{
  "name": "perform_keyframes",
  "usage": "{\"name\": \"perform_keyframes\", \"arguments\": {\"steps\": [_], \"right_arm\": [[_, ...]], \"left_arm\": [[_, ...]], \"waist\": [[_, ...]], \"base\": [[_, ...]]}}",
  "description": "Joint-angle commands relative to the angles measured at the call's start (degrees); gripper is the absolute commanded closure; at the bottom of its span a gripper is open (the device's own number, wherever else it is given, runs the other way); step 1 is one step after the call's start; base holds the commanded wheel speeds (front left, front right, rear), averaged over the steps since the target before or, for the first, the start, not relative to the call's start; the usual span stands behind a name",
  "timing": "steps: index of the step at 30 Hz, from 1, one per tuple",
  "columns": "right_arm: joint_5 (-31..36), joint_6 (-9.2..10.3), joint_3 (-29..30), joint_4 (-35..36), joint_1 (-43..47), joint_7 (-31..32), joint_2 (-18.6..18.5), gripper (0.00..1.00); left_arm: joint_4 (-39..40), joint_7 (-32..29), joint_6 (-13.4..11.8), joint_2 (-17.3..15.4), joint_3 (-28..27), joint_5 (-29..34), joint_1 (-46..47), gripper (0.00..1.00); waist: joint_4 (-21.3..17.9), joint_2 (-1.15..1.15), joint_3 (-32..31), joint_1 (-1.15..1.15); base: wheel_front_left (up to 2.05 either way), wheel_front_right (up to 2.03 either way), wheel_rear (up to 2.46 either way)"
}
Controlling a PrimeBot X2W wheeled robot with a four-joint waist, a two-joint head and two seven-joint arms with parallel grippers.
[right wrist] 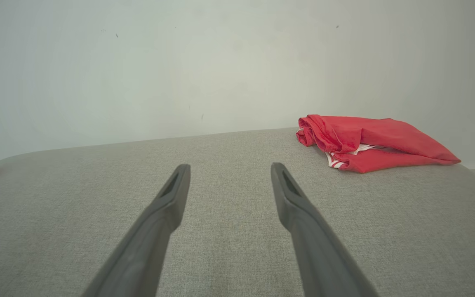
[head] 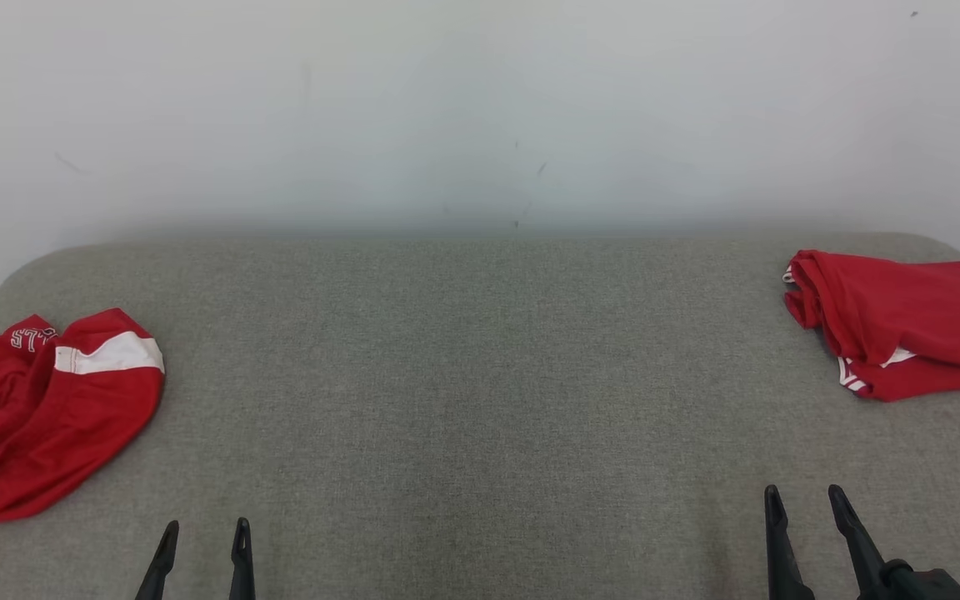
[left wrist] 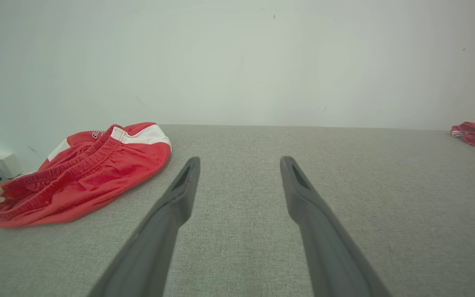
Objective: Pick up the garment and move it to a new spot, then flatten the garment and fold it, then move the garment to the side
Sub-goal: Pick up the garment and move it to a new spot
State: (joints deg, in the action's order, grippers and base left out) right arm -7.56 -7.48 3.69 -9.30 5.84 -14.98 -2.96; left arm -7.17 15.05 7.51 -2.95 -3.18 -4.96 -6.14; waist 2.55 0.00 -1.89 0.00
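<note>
In the head view the left gripper (head: 206,525) sits at the lower left and the right gripper (head: 803,492) at the lower right, both spread wide and empty over the grey padded surface (head: 480,375). The crumpled red garment (head: 38,417) lies at the left edge and a folded red garment (head: 905,321) at the right edge. The left wrist view adds the crumpled one's gathered waistband (left wrist: 68,171). The right wrist view shows the folded one's layers side-on.
</note>
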Motion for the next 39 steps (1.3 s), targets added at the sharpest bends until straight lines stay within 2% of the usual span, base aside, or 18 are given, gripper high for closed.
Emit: {"name": "perform_keyframes", "arguments": {"steps": [1,11,39], "right_arm": [[-0.49,-0.05,0.04,-0.04,0.46,-0.26,0.15,0.00],[-1.19,-0.05,-0.33,-0.48,0.96,-0.27,0.14,0.00],[-3.51,-0.05,-0.98,-1.42,1.54,-0.27,0.12,0.00]], "left_arm": [[-0.16,0.17,-0.07,0.10,-0.06,0.13,-0.32,0.00],[-0.59,0.17,-0.07,-0.54,-0.92,-0.18,-0.06,0.00],[-1.39,0.17,-0.07,-1.71,-2.65,-0.44,-0.69,0.00]], "waist": [[0.28,0.00,-0.04,0.00],[3.65,0.00,0.03,0.00],[19.61,0.00,-0.25,0.00]], "base": [[0.00,0.00,0.00],[0.00,0.00,0.00],[0.00,0.00,0.00]]}}
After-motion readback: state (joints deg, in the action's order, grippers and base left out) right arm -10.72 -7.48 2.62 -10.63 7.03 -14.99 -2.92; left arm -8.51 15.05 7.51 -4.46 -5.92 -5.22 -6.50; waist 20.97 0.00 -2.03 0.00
